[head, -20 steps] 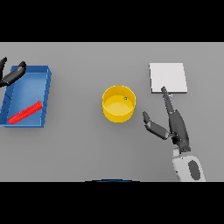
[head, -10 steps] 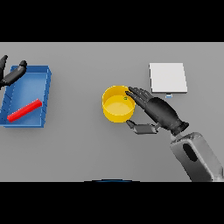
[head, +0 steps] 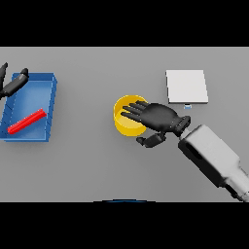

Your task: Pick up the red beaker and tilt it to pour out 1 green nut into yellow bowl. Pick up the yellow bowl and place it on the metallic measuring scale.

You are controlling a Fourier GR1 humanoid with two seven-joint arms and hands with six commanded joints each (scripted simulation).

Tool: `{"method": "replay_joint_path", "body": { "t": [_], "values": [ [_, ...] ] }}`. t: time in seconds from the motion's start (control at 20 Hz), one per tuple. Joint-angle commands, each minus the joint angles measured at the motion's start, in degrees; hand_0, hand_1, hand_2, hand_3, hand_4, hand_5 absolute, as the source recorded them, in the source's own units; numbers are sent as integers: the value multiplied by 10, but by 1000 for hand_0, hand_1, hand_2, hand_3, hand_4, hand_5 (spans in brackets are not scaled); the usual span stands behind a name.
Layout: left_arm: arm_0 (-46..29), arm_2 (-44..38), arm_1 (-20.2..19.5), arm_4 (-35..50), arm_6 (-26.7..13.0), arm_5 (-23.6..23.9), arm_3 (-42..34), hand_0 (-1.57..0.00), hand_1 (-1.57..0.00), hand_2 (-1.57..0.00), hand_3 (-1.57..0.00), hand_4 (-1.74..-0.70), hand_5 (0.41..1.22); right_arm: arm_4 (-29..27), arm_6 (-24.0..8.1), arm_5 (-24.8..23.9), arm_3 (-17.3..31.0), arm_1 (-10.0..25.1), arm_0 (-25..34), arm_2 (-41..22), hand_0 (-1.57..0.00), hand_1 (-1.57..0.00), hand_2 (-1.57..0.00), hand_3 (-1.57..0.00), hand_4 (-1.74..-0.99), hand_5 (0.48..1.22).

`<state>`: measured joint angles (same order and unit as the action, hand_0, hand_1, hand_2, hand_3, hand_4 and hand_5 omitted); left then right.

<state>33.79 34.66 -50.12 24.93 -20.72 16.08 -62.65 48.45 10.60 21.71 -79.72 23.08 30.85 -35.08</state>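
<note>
The right hand (head: 158,118), dark and matte on a white and grey arm, lies over the right half of the round yellow bowl (head: 124,121). Its fingers are stretched out straight and slightly fanned across the bowl's opening, reaching toward the view's left; the thumb sits below, just beside the bowl's lower right wall. Whether the thumb touches the wall cannot be told. The bowl is a short, smooth-walled cylinder standing upright on the plain grey table (head: 97,170), near the middle. Its contents are hidden by the fingers.

To the upper right of the hand, apart from the bowl, lies the flat square metallic measuring scale (head: 186,86), pale grey with a smooth top and a small tab at its lower edge.

Far off at the table's left stands a shallow blue rectangular tray (head: 50,107). Inside it lies a long red bar-shaped object (head: 26,121), set at a slant.

The left hand (head: 12,83) shows at the view's left edge, over the tray's upper left corner, fingers loosely extended and holding nothing.
</note>
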Motion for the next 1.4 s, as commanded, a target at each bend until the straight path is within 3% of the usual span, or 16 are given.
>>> {"method": "replay_joint_path", "body": {
  "t": [0.0,0.35,0.7,0.8,0.9,0.95,1.1,1.2,1.35],
  "values": [
    [-4,0,-5,-1,4,1,-6,0,1,1,1,-722,687,8,3,9,14,-1,6,-11,1,1,1,1,-1223,705],
    [-8,-6,-4,7,16,-6,-3,1,1,1,1,-723,688,41,10,34,105,-17,72,-53,1,1,1,1,-1259,714],
    [-14,-9,-7,11,19,0,-14,1,1,1,1,-719,686,39,-3,64,144,-46,96,-63,1,1,1,1,-1305,763],
    [-20,-9,-19,11,19,1,-26,1,1,1,1,-713,686,35,-17,73,145,-48,95,-57,-3,-16,-19,-43,-1336,810],
    [-20,-9,-15,10,24,-2,-18,1,1,1,1,-714,691,35,-14,75,149,-47,94,-58,-287,-236,-176,-173,-1387,873],
    [-21,-10,-17,12,22,-1,-24,1,1,1,1,-716,692,40,-15,75,145,-49,92,-64,-544,-473,-310,-262,-1420,943],
    [-20,-9,-14,11,24,-3,-16,1,1,1,1,-719,693,37,0,76,139,-43,90,-67,-1045,-1009,-870,-574,-1552,1079],
    [-21,-14,-20,17,23,-4,-25,1,1,1,1,-724,696,34,8,70,142,-44,94,-65,-1235,-1211,-1122,-834,-1614,1130],
    [-24,-10,-22,13,24,-2,-28,1,1,1,1,-725,694,37,11,63,140,-39,96,-70,-1399,-1387,-1222,-1117,-1676,1174]
  ]
}}
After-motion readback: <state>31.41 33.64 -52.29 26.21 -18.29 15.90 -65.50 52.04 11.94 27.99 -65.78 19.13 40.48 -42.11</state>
